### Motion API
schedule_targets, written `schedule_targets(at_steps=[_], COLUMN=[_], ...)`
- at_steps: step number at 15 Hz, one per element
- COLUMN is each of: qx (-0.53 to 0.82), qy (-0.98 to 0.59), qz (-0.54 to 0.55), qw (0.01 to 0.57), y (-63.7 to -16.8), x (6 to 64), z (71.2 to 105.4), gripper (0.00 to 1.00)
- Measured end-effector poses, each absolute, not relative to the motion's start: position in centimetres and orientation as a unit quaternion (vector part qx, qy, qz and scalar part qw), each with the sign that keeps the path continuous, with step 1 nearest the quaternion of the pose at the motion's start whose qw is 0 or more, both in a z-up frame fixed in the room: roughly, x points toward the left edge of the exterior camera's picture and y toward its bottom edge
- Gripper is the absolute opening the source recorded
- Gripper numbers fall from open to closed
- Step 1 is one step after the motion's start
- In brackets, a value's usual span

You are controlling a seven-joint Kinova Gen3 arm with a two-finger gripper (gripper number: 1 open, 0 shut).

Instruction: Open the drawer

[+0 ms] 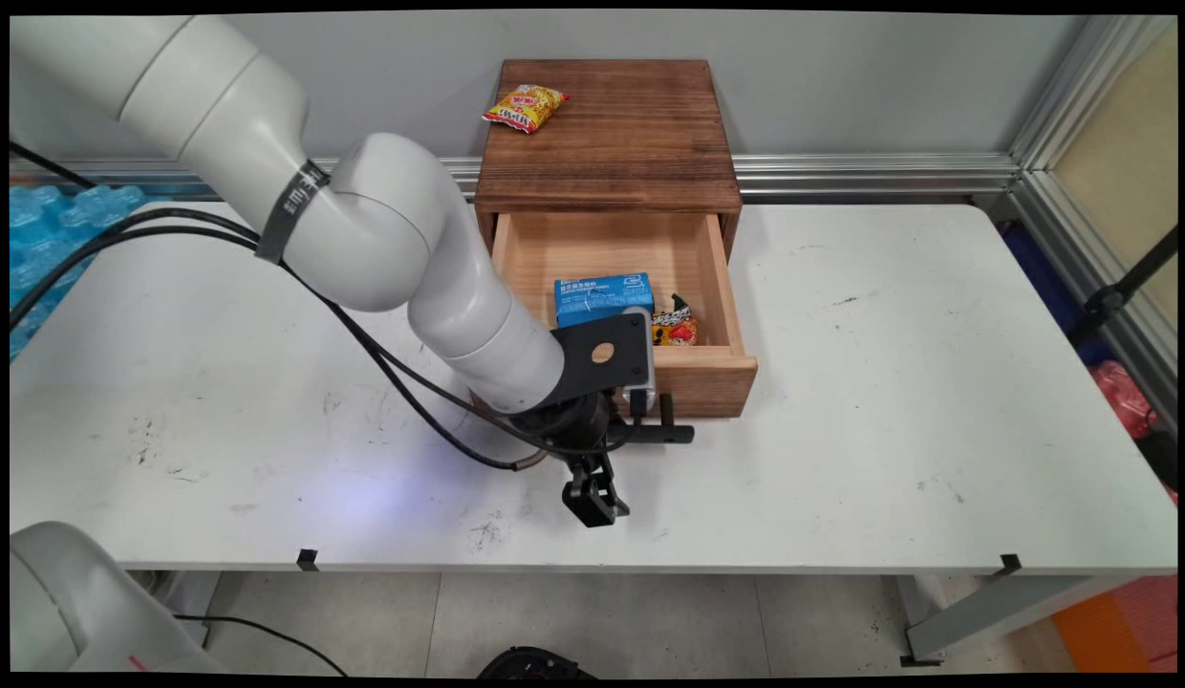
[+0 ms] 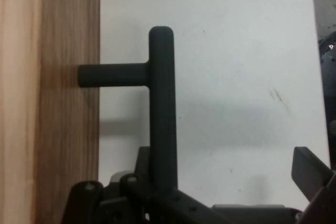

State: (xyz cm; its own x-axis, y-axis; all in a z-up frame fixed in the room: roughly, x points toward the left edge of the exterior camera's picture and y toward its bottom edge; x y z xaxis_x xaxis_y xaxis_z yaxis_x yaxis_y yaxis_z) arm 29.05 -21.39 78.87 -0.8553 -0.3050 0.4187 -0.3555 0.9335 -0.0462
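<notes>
A dark wooden drawer box (image 1: 607, 134) stands at the back of the table, and its light wood drawer (image 1: 717, 368) is pulled out. Inside lie a blue carton (image 1: 602, 296) and a red and yellow snack packet (image 1: 676, 327). The drawer's black T-shaped handle (image 1: 671, 432) (image 2: 161, 103) sticks out of the drawer front (image 2: 63, 98). My gripper (image 1: 593, 502) (image 2: 197, 198) hangs just in front of the drawer, pointing down at the table. It is open and holds nothing. In the hand view, the handle bar runs down to the linkage, and one finger (image 2: 310, 174) shows far right.
A yellow snack packet (image 1: 525, 106) lies on top of the box at its back left corner. Black cables (image 1: 401, 382) trail from the arm across the table (image 1: 937, 382) to the left of the drawer. Blue packaging (image 1: 48, 239) sits beyond the table's left edge.
</notes>
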Motion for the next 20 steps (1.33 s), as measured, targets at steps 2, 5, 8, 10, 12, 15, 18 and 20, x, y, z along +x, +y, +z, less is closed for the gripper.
schedule_targets(at_steps=[2,5,8,10,12,15,18,20], qx=[0.171,0.169,0.169,0.168,0.167,0.166,0.165,0.164], qy=[-0.962,-0.962,-0.963,-0.963,-0.964,-0.964,-0.965,-0.965], qz=[0.06,0.059,0.057,0.055,0.054,0.053,0.051,0.049], qw=[0.206,0.204,0.202,0.201,0.2,0.199,0.198,0.199], y=[-21.1,-20.7,-20.3,-20.1,-19.9,-19.6,-19.3,-19.0], x=[28.9,28.7,28.5,28.4,28.3,28.2,28.2,28.0], z=[78.9,78.9,78.8,78.8,78.8,78.7,78.6,78.6], gripper=[1.0,1.0,1.0,1.0,1.0,1.0,1.0,1.0])
